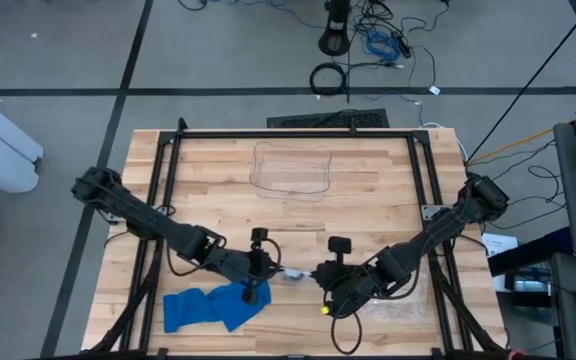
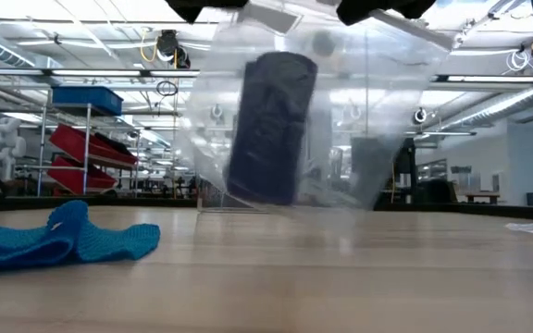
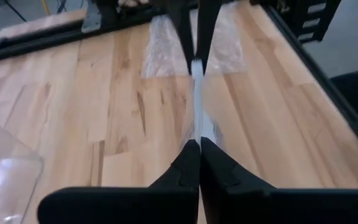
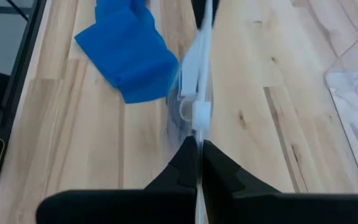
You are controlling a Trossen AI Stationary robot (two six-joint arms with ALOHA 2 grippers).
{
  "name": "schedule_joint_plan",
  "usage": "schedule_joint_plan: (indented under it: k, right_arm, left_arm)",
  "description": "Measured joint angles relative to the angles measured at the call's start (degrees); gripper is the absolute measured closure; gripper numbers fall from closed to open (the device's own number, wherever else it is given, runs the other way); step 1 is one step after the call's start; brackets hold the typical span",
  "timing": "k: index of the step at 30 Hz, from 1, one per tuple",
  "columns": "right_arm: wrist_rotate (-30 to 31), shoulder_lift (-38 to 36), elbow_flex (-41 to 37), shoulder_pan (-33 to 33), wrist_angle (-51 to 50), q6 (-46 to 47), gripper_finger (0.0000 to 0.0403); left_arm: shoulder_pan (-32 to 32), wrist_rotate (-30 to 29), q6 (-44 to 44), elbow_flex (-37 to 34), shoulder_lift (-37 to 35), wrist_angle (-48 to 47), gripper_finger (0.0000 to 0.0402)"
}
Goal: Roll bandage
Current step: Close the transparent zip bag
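You have both claws, left claw (image 1: 268, 268) and right claw (image 1: 315, 274), pinching the clear bag (image 2: 313, 120) between them at 6 o'clock, likely to open it; blue bandage (image 1: 211, 305) waits on the counter (image 1: 368, 190).

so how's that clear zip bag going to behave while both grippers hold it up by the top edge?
Likely floppy: the clear bag hangs as thin film from the left gripper and right gripper, both shut on its top edge. The dark roll inside probably weighs its bottom down and may swing. The film looks smooth, so the grip could slip.
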Motion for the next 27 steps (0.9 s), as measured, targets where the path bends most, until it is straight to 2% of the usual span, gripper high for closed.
schedule_joint_plan:
  k: [11,16,19,24,27]
  right_arm:
    - [1.43,-0.1,-0.17,0.83,2.47,-2.86,0.0395]
    - [0.92,-0.05,-0.28,2.19,3.68,-4.34,0.0346]
    - [3.01,-0.06,-0.28,2.36,4.55,-4.54,0.0307]
    - [4.76,-0.06,-0.26,1.29,8.86,-5.87,0.0246]
    - [4.94,0.02,-0.19,0.07,10.25,-6.04,0.0225]
  left_arm:
    - [-0.37,-0.61,-0.02,0.04,0.07,0.13,0.0401]
    - [-0.39,-0.6,-0.04,0.0,0.04,-0.41,0.0401]
    - [-0.35,-0.6,-0.07,0.0,0.04,-0.04,0.0401]
    - [-0.35,-0.55,-0.16,0.0,0.07,0.47,0.0401]
    - [-0.35,-0.55,-0.17,0.0,0.07,0.45,0.0401]
